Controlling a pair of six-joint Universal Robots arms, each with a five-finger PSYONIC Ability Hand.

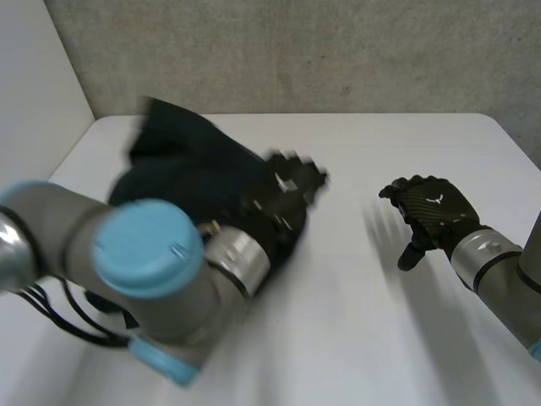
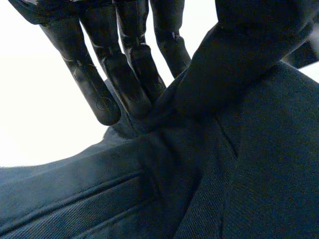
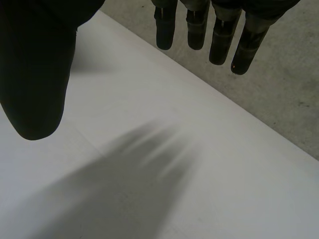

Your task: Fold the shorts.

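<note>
Dark navy cloth shorts (image 1: 182, 165), one pair, bunched under and behind left robot hand (image 1: 287, 190), which pinches a raised fold between straight fingers (image 2: 124, 84) and thumb. Well apart, right robot hand (image 1: 433, 210) hangs with fingers relaxed, holding nothing, over bare white tabletop (image 1: 355, 338). Grey concrete wall (image 1: 296, 51) runs beyond the far edge.

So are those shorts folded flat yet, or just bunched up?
Bunched up: the shorts swing rumpled through the air, a ridge of cloth pinched in the left hand.
</note>
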